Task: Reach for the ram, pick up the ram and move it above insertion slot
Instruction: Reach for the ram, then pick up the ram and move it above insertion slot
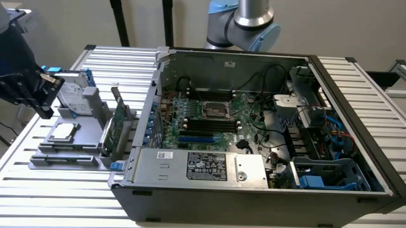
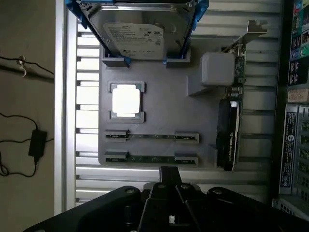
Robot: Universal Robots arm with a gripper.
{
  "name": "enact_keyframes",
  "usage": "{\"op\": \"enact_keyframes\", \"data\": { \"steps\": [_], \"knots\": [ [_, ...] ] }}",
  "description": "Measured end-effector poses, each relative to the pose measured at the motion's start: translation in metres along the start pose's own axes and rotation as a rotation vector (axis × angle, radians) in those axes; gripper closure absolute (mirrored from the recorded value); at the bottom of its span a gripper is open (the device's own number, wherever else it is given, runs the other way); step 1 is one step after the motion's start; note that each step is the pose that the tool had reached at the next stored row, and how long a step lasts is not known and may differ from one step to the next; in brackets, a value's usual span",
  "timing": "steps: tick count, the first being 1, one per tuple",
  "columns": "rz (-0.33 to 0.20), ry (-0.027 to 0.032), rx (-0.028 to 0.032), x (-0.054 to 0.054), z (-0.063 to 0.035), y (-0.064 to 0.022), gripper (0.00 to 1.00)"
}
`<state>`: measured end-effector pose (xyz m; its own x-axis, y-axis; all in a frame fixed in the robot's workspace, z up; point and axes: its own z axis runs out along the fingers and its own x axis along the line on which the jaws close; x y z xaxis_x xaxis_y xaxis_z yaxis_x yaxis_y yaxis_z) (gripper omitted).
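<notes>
Ram sticks (image 2: 152,158) stand on edge in two parallel slots at the 6 o'clock end of the gray holder (image 1: 85,137) in the exterior view, with the square processor chip (image 2: 126,100) between them and the hard drive (image 1: 71,97). The holder lies at 9 o'clock of the open computer case (image 1: 254,199). The gripper (image 1: 39,102) hangs at the holder's 10 o'clock, touching neither stick; its claw is pressed together.
</notes>
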<state>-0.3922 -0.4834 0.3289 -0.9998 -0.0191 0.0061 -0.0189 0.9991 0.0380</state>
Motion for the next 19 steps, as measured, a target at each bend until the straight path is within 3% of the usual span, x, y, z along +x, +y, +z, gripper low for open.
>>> {"op": "enact_keyframes", "data": {
  "steps": [6, 19],
  "knots": [
    [-0.004, 0.0012, 0.0001, 0.0001, 0.0008, -0.0015, 0.89],
    [-0.234, 0.0099, 0.0016, 0.0004, 0.0016, -0.0015, 0.89]
  ]
}}
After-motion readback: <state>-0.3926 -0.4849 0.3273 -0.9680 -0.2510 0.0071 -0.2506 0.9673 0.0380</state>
